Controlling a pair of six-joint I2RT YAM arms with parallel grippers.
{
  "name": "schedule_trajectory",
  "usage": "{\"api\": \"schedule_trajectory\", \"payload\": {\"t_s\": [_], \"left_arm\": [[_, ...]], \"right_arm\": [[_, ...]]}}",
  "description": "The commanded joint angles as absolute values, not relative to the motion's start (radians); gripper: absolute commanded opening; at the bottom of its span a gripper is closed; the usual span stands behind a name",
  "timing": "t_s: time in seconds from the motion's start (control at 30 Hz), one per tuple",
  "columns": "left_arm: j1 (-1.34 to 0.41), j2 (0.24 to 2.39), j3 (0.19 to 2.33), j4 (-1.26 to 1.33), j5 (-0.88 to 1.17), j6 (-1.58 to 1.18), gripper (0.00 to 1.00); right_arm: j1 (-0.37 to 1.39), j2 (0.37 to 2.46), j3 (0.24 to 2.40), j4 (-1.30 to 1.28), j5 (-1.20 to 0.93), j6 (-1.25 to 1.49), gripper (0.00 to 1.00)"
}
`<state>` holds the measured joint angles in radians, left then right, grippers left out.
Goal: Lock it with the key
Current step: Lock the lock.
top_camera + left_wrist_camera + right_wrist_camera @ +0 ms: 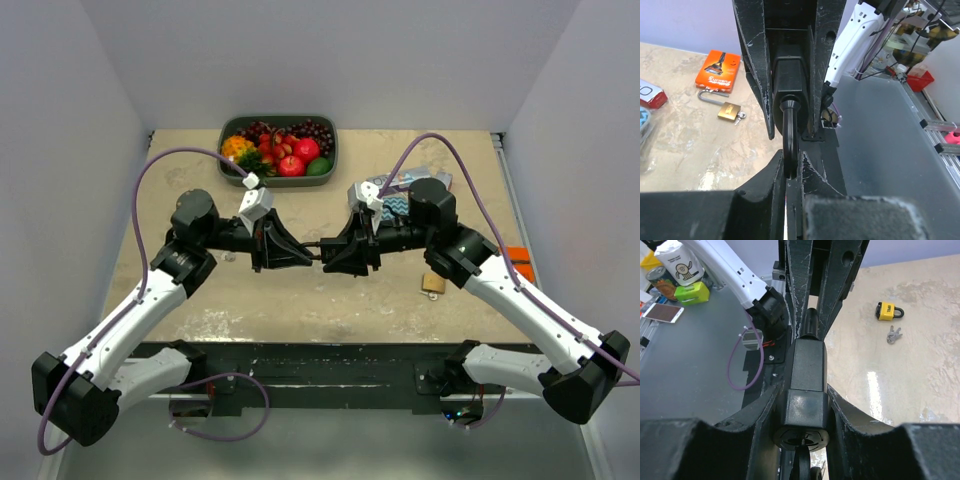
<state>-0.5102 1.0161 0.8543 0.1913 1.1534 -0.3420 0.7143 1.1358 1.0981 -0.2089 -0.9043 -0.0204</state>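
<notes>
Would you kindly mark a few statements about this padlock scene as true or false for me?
1. The right gripper clamps the black padlock by its body. True.
2. The left gripper stands wide open. False: it is shut on the black padlock's shackle.
3. The yellow padlock lies on the table near loose keys. True.
4. The fruit tray sits beside the arm bases. False: it sits at the table's far edge.
</notes>
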Motion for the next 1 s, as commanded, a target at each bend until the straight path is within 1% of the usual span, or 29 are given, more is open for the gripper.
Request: {"api": "schedule_trajectory", "payload": {"t_s": [0.0, 0.03, 0.2, 0.53, 0.7, 0.87, 0.93, 0.97], "left_arm": [[-0.652, 1.083, 0.910, 0.546, 1.094, -0.471, 0.00], [-0.655, 1.091, 0.913, 0.580, 1.094, -0.489, 0.00], [-0.675, 1.104, 0.942, 0.584, 1.091, -0.495, 0.00], [-0.707, 1.127, 0.951, 0.607, 1.054, -0.505, 0.00], [-0.726, 1.153, 0.976, 0.571, 1.028, -0.485, 0.00], [-0.727, 1.164, 0.983, 0.557, 0.936, -0.528, 0.00], [-0.727, 1.164, 1.003, 0.484, 0.875, -0.514, 0.00], [-0.726, 1.164, 1.006, 0.457, 0.853, -0.511, 0.00]], "right_arm": [[0.873, 1.244, 1.062, 0.046, -0.943, -0.028, 0.00], [0.879, 1.246, 1.060, 0.064, -0.943, -0.023, 0.00], [0.908, 1.259, 1.046, 0.083, -0.939, -0.026, 0.00], [0.934, 1.295, 1.032, 0.212, -0.928, 0.060, 0.00], [0.960, 1.322, 1.048, 0.192, -0.933, 0.051, 0.00], [0.963, 1.333, 1.068, 0.152, -0.861, 0.025, 0.00], [0.963, 1.325, 1.075, 0.114, -0.813, 0.020, 0.00], [0.963, 1.319, 1.075, 0.101, -0.755, 0.014, 0.00]]}}
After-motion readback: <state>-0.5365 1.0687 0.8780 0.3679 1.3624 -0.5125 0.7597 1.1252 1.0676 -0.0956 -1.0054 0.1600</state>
